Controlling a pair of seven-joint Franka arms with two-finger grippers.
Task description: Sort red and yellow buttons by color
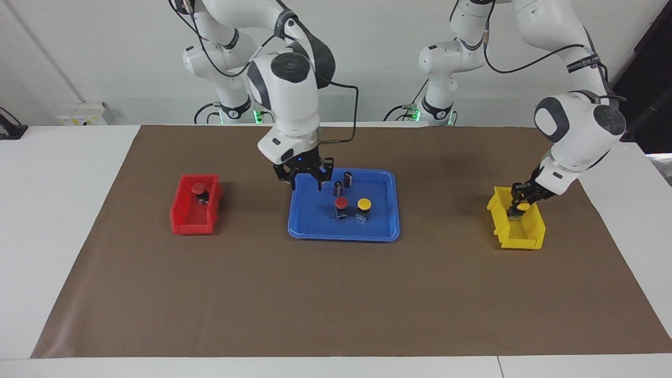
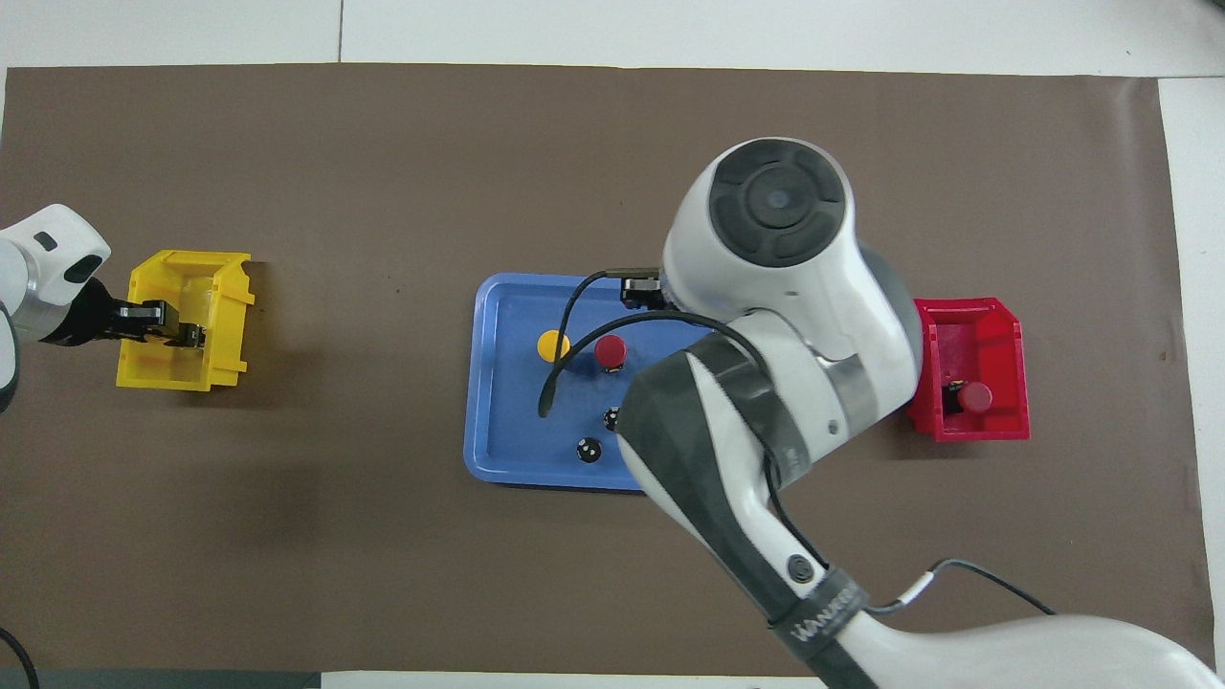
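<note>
One red button (image 1: 198,189) (image 2: 971,395) sits in the red bin (image 1: 181,221) (image 2: 968,433). On the blue tray (image 1: 344,234) (image 2: 488,383) another red button (image 1: 341,204) (image 2: 610,351) and a yellow button (image 1: 364,204) (image 2: 551,345) stand side by side. My right gripper (image 1: 306,185) hangs open and holds nothing, over the tray's right part, away from the robots' bases. In the overhead view that arm's own wrist hides it. My left gripper (image 1: 517,208) (image 2: 184,335) is down in the yellow bin (image 1: 521,242) (image 2: 158,375), shut on a second yellow button (image 1: 523,206).
Two dark cylinders (image 1: 338,188) (image 1: 348,178) (image 2: 587,450) stand on the tray, nearer to the robots than the buttons. A brown mat (image 1: 336,294) covers the table. The red bin is toward the right arm's end, the yellow bin toward the left arm's end.
</note>
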